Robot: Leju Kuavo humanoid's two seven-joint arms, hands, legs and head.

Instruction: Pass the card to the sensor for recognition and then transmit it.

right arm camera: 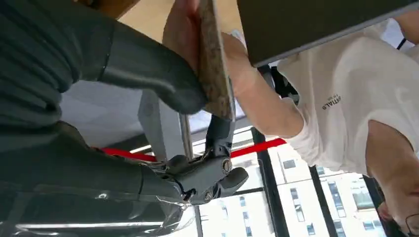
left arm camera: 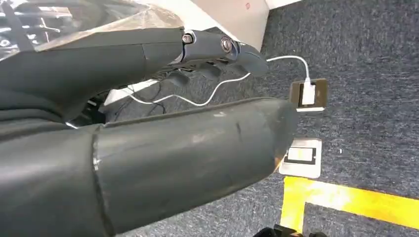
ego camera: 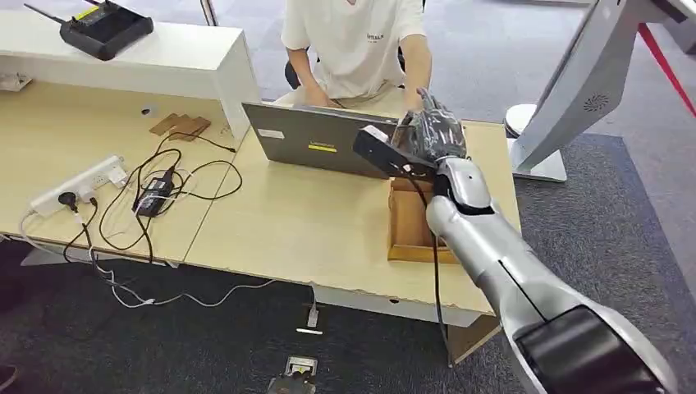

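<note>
The robot's right hand (ego camera: pixel 432 131) reaches across the wooden desk (ego camera: pixel 312 230) toward a seated person (ego camera: pixel 361 41) in a white shirt, beside an open laptop (ego camera: pixel 316 144) and above a wooden tray (ego camera: pixel 408 226). In the right wrist view the thick thumb (right arm camera: pixel 163 81) presses against a thin, speckled brown card (right arm camera: pixel 216 64), which stands edge-on to the camera — the card is pinched there, with the darker fingers (right arm camera: pixel 217 173) curled on its other side. The person's hand (right arm camera: pixel 185 29) touches the same card from the far side, so the exchange looks to be under way: this reads as the hand-over step, the sensor pass judged to be behind it. No sensor can be picked out with certainty.

The left hand (left arm camera: pixel 148 138) hangs low over dark carpet near a floor socket (left arm camera: pixel 309 94) and a yellow floor line (left arm camera: pixel 356 202), its fingers lying straight and close together with nothing held.

The next move likely calls for the thumb to ease off only once the person has a firm hold — release too soon and the card could drop onto the tray or desk
</note>
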